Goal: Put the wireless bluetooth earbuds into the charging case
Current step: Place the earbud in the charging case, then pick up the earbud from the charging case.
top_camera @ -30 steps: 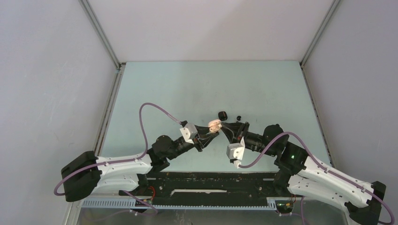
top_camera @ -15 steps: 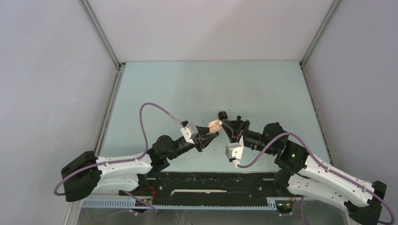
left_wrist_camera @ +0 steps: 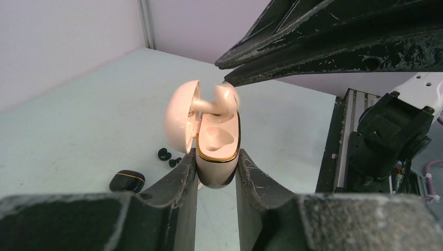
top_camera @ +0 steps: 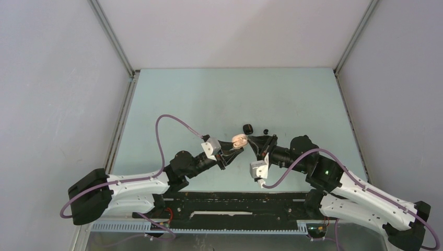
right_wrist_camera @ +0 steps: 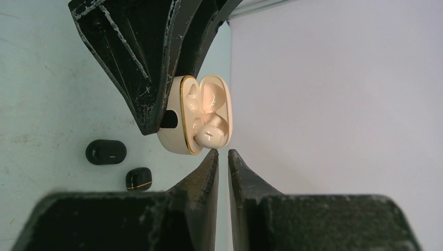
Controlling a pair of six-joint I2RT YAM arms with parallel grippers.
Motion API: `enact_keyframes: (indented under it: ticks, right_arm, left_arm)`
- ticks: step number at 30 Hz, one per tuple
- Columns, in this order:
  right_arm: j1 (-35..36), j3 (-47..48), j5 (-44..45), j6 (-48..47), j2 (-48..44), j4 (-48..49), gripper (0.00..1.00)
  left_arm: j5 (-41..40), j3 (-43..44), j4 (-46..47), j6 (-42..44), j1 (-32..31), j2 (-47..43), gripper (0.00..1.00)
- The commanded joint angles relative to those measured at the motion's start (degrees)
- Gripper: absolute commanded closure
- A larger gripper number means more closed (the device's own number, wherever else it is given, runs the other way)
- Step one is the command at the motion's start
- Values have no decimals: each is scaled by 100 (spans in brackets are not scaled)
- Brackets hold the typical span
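Reaching in from the near edge of the bench (top_camera: 209, 94), the left pincer (left_wrist_camera: 217, 156) is pinching the cream charging case (left_wrist_camera: 215, 175) by its lower body, one finger on each side. It holds the case clear of the surface, over the middle of the bench. In the left wrist view the gold-rimmed opening faces up and the lid (left_wrist_camera: 180, 117) stands swung open to one side. A cream earbud (right_wrist_camera: 211, 134) sits at the mouth of the case, over one of its wells. That view shows it blurred, so how deep it is seated cannot be told. The right pincer (right_wrist_camera: 223, 152) meets the case from the opposite side. Its fingers are drawn nearly together, with only a thin slit between them and nothing in it. The tips are just beside the earbud; whether they touch it cannot be told. On the far side of the held case a black case (top_camera: 247, 128) lies on the bench, with small black earbuds (left_wrist_camera: 163, 153) near it.
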Motion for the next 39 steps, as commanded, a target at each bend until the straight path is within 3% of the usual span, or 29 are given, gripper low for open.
enact_keyframes:
  ticks: [1,11,16,19,22,31,39]
  right_arm:
    - [25,244,77,-89,-10,27,100]
    - [4,341,200,333,67,-21,100]
    - [-351,662,332,1276,180,-276,90]
    - [-776,919,445,2162,335,-305,70]
    - [-1290,1463,292,3693,634,-641,55]
    - [-2127,2147,-1349,7280,1271,-1612,52]
    - [-2354,2354,-1936,8898,2083,-2103,48]
  left_arm:
    - [-139,-8,207,151,-23,-43,100]
    - [-145,27,209,108,-23,42,100]
    - [-457,-16,207,124,-23,3,100]
    - [-554,-18,207,104,-23,41,100]
    - [-687,-17,243,66,-23,115,100]
    - [-1000,-40,382,160,-23,267,100]
    - [-1094,-96,436,173,-36,259,100]
